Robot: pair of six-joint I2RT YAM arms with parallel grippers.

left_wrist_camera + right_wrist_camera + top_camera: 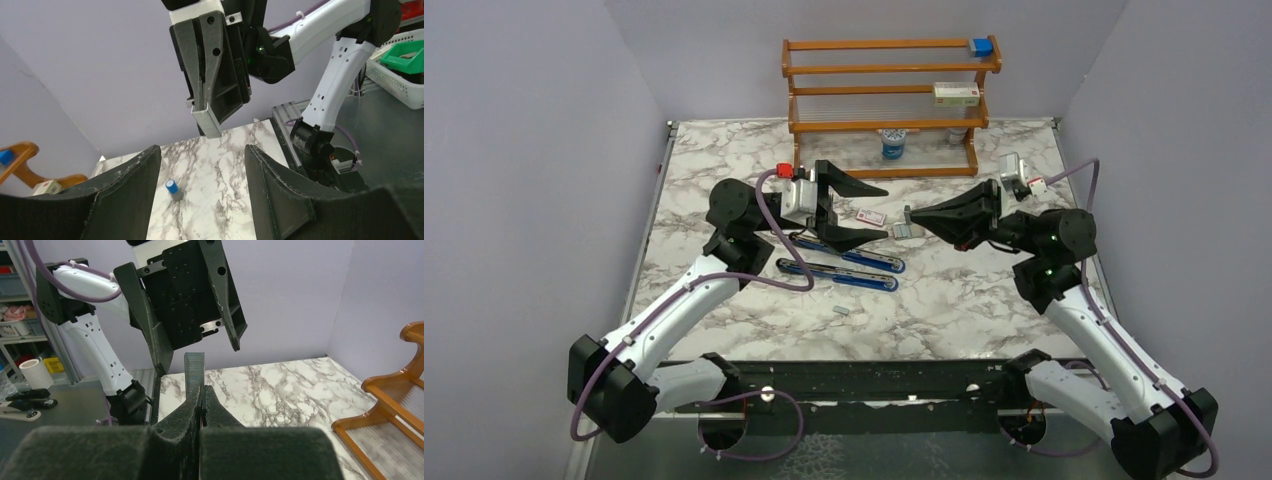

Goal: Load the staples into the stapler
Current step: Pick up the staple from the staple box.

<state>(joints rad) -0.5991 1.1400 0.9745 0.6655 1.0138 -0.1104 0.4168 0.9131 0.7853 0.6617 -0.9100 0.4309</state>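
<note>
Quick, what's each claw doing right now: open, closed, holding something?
The left gripper is open, holding nothing.
The right gripper is shut on the staples.

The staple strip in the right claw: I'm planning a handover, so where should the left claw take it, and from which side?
Probably take the staple strip by its free end, sticking out past the shut tips of the right claw, coming head-on from the left arm's side. That end is bare, and the open left claw faces it.
</note>
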